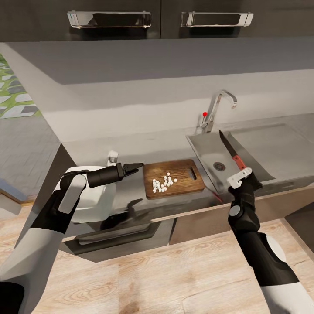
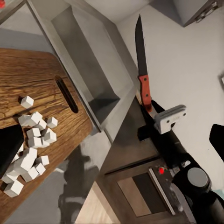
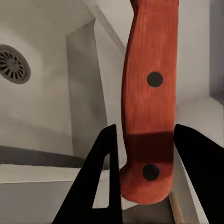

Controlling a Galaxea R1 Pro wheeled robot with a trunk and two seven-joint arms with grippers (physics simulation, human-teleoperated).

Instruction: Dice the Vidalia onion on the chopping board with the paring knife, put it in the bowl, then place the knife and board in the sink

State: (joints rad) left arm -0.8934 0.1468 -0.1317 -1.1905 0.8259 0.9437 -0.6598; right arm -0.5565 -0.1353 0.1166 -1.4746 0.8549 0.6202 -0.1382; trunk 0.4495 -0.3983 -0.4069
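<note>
Dozens of tiny white cubes of diced Vidalia onion point(image 1: 163, 182) lie clustered on the chopping board point(image 1: 174, 178), which rests flat on the countertop point(image 1: 131, 150) just at nine o'clock of the sink point(image 1: 209, 152). At three o'clock of the board, our right gripper point(image 1: 240, 173) pinches the red-orange handle of the paring knife point(image 1: 230, 150), its dark blade pointing toward twelve o'clock above the basin. At nine o'clock of the board our left gripper point(image 1: 133, 167) hovers with its fingers wide open, holding nothing. The bowl point(image 1: 93, 205) sits below our left forearm, largely hidden.
</note>
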